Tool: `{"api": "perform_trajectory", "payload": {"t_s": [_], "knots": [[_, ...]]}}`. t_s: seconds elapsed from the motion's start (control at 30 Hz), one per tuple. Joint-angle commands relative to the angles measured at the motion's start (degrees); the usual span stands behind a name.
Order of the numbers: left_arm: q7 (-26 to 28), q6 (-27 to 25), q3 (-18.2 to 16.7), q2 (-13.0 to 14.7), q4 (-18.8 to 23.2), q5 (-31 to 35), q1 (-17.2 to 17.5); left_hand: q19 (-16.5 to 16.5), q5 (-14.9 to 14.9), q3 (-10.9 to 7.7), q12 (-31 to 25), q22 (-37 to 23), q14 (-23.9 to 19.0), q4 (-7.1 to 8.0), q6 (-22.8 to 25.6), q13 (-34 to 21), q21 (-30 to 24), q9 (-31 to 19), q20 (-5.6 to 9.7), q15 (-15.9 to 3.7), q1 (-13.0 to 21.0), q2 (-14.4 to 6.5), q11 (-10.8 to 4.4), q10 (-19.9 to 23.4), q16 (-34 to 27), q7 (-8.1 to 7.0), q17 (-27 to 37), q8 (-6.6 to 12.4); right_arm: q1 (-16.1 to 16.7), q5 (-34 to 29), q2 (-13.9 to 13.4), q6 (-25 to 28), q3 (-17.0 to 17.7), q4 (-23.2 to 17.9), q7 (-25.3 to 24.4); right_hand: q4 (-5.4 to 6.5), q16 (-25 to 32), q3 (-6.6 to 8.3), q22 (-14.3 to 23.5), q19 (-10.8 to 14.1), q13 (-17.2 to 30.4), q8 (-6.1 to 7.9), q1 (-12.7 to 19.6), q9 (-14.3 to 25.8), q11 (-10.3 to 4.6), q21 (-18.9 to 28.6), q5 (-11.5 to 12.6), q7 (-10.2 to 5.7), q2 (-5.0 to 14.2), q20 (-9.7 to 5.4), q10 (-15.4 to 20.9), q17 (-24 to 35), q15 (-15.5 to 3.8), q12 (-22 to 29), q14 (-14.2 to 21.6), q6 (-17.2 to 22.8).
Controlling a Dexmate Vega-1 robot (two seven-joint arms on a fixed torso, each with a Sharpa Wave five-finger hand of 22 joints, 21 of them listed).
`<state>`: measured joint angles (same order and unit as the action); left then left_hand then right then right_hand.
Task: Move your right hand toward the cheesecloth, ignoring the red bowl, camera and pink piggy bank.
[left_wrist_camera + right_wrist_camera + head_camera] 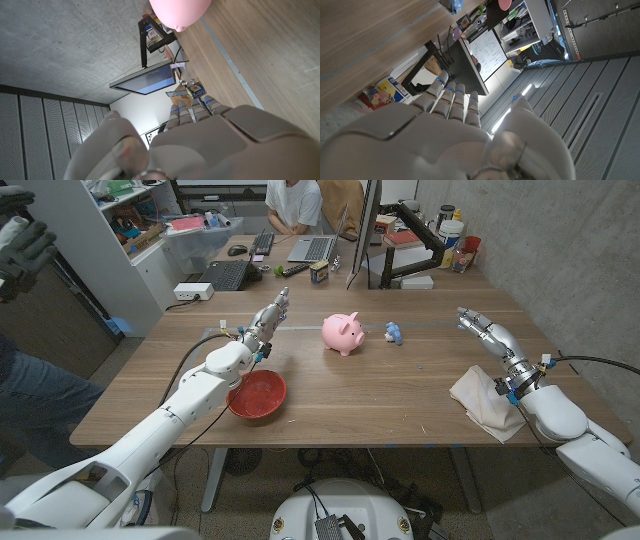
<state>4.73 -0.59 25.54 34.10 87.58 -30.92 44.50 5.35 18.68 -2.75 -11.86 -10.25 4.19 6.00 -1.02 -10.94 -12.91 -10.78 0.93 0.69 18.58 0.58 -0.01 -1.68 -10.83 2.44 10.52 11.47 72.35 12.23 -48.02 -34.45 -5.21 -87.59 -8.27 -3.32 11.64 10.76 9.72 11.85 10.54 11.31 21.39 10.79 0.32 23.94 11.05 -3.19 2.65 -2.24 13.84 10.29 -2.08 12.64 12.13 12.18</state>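
Wooden planks make up the surface (380,395), with a second desk of laptops, a monitor and a seated person behind it. My right robot hand (487,332) hangs above the far right part of the surface, fingers stretched out and slightly apart, holding nothing; from its wrist camera I see those fingers (451,100) pointing away toward the monitor. One cheesecloth (484,402) lies crumpled near the right front edge, partly under my right forearm, with the hand reaching beyond it. My left robot hand (268,317) is raised with fingers extended and empty, just past one red bowl (257,394) that sits under its forearm. One pink piggy bank (342,332) stands mid-surface between the hands, and a small blue object (393,333) sits just beside it.
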Motion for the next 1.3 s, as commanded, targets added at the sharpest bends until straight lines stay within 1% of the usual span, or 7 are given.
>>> {"api": "perform_trajectory", "payload": {"t_s": [0.03,0.1,0.33,0.67,0.87,1.1,1.3], "knots": [[-0.89,-0.20,0.25,-0.27,-0.22,-0.36,-0.88,-0.08,0.05,0.17,0.07,-0.15,0.19,0.13,-0.38,-0.09,0.06,-0.20,-0.16,-0.14,0.22,-0.75,-0.20,-0.24,-0.13,0.15,0.23,0.01,2.35,-3.56,-0.76,0.03,2.21,-1.17,-2.54,-0.36,-0.02,0.19,0.31,0.60,0.09,0.23,0.46,0.25,-0.04,-0.22,0.45,-0.43,0.01,-0.92,0.54,0.11,-0.62,0.35,0.76,0.42],[-0.72,-0.35,0.33,-0.23,-0.08,-0.15,-0.99,-0.04,0.05,0.20,0.04,-0.15,0.17,0.13,-0.40,-0.09,0.10,-0.20,-0.22,-0.15,0.23,-0.77,-0.46,-0.17,-0.14,0.11,0.23,0.00,2.80,-4.03,-0.81,0.12,2.63,-1.43,-2.90,-0.35,0.00,0.18,0.31,0.66,0.09,0.23,0.44,0.25,-0.08,-0.24,0.45,-0.43,0.02,-0.94,0.57,0.13,-0.61,0.36,0.85,0.44],[-0.63,-0.89,0.66,-0.19,-0.11,0.24,-1.34,-0.03,0.03,0.26,0.07,-0.16,0.18,0.13,-0.40,-0.09,0.15,-0.20,-0.25,-0.22,0.25,-0.80,-0.23,-0.24,-0.14,0.05,0.23,0.00,4.08,-5.04,-0.38,0.37,3.85,-2.24,-4.00,-0.34,-0.12,0.14,0.32,0.56,0.10,0.23,0.34,0.26,-0.38,-0.48,0.46,-0.50,0.06,-0.93,0.78,0.19,-0.68,0.39,0.70,0.47],[-1.61,-1.07,0.68,-0.46,-0.69,-0.65,-1.56,-0.05,0.01,0.36,0.08,-0.16,0.22,0.13,-0.42,-0.09,0.24,-0.20,-0.30,-0.11,0.28,-0.86,-0.30,-0.26,-0.12,0.06,0.23,0.00,5.98,-7.18,0.17,0.66,5.41,-3.07,-5.42,-0.32,-0.51,0.04,0.36,0.29,0.11,0.19,0.12,0.27,-0.17,-0.98,0.49,-0.71,0.05,-0.57,0.85,0.29,-0.97,0.33,-0.14,0.47],[-1.42,-1.75,0.84,-0.05,-0.24,-0.34,-1.60,-0.06,-0.01,0.43,0.06,-0.17,0.16,0.12,-0.37,-0.09,0.30,-0.20,-0.28,0.04,0.31,-0.91,-0.20,-0.22,-0.14,0.15,0.23,0.03,6.61,-9.52,0.26,0.59,6.03,-3.32,-6.26,-0.42,-0.54,0.00,0.36,1.30,0.12,0.28,0.11,0.28,-0.10,-0.91,0.54,-0.98,0.02,0.30,1.10,0.30,-1.42,0.35,-0.13,0.75],[-1.23,-2.41,0.94,0.29,0.47,-0.21,-1.47,-0.05,-0.03,0.50,0.07,-0.17,0.17,0.11,-0.38,-0.09,0.36,-0.21,-0.31,0.05,0.34,-0.96,-0.23,-0.25,-0.14,0.12,0.23,0.03,7.55,-12.65,0.50,1.40,6.60,-4.01,-7.78,-0.49,-0.51,-0.01,0.36,1.52,0.12,0.28,0.11,0.29,-0.39,-1.07,0.58,-1.09,0.02,0.39,1.19,0.31,-1.60,0.33,0.02,0.83],[-1.18,-3.05,1.08,0.69,1.23,0.05,-1.54,-0.06,-0.04,0.56,0.08,-0.17,0.19,0.11,-0.32,-0.09,0.41,-0.21,-0.28,0.02,0.38,-1.00,-0.24,-0.27,-0.13,0.10,0.24,0.05,8.71,-15.78,-0.39,2.35,7.59,-5.21,-8.49,-0.65,-0.47,-0.03,0.34,2.71,0.12,0.29,0.18,0.30,-0.41,-0.98,0.64,-1.15,-0.05,0.98,1.69,0.29,-2.09,0.43,0.30,0.95]]}}
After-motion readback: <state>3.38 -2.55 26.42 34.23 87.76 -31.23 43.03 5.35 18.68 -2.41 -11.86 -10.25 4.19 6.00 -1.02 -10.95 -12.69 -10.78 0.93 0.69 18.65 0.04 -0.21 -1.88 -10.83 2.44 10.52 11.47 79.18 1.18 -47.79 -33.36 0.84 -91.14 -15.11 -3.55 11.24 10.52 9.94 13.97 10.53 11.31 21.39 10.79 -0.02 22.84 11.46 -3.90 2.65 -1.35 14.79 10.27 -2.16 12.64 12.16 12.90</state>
